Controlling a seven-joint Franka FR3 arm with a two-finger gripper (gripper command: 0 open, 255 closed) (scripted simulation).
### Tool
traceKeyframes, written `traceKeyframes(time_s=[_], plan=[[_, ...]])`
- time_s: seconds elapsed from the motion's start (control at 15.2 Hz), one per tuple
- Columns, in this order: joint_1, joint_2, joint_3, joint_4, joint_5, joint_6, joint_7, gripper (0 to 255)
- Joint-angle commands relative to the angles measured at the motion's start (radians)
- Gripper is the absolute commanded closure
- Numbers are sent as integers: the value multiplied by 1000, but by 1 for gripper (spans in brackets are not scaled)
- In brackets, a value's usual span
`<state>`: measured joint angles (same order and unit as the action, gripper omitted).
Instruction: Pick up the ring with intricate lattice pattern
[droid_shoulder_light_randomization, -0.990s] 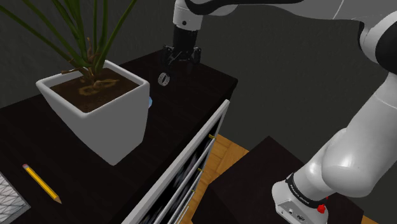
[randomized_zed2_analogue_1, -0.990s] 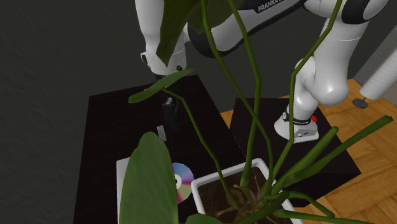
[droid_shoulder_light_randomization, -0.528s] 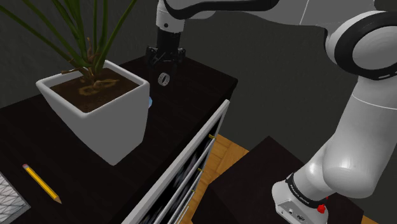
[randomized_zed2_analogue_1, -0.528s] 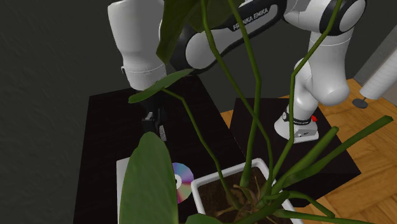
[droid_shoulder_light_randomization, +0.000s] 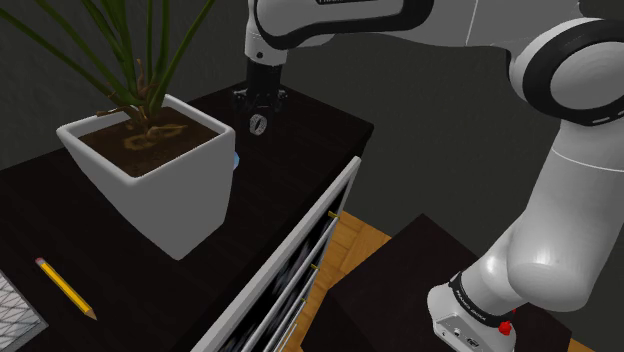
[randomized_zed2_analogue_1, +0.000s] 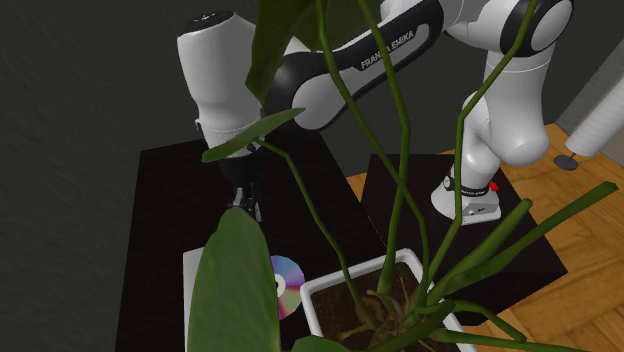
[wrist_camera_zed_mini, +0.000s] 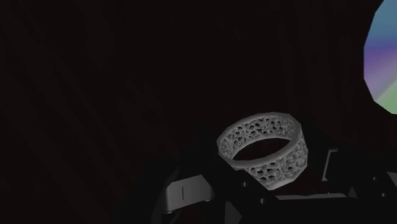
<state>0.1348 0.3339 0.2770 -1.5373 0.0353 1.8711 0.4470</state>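
Ring (wrist_camera_zed_mini: 280, 167): pale grey band with an open lattice wall, lying on the dark table top (droid_shoulder_light_randomization: 310, 135). In the shoulder view it sits near the table's far edge, to the right of the white planter (droid_shoulder_light_randomization: 150, 175).

Gripper (droid_shoulder_light_randomization: 259, 109): pointing straight down, directly over the ring, fingertips close to the table. Fingers (wrist_camera_zed_mini: 186, 191) spread. In the wrist view the ring lies in the gap between them, nearer the finger opposite the disc. No clear contact on either side, so the ring is not gripped.

Change over the last second: a second ago the gripper hung higher and off to the shoulder view's right of the ring. Half a second ago it was lined up above the ring. Now it has dropped, and the ring appears just under the fingertips. The ring itself has not shifted.

In the second exterior view the white forearm has swung further in over the table. The black hand is now low behind a broad green leaf (randomized_zed2_analogue_1: 232, 290), where the ring lay open to view a second ago.

Nearby: iridescent disc (randomized_zed2_analogue_1: 286, 286) between gripper and planter. Yellow pencil (droid_shoulder_light_randomization: 65, 288) at the near end of the table, unmoved.
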Motion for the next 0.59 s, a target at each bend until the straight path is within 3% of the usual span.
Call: traceKeyframes(time_s=[0.0, 0.53], plan=[[0, -1, 0, -2, 0, 2, 0, 255], [0, 0, 0, 11, 0, -11, 1, 255]])
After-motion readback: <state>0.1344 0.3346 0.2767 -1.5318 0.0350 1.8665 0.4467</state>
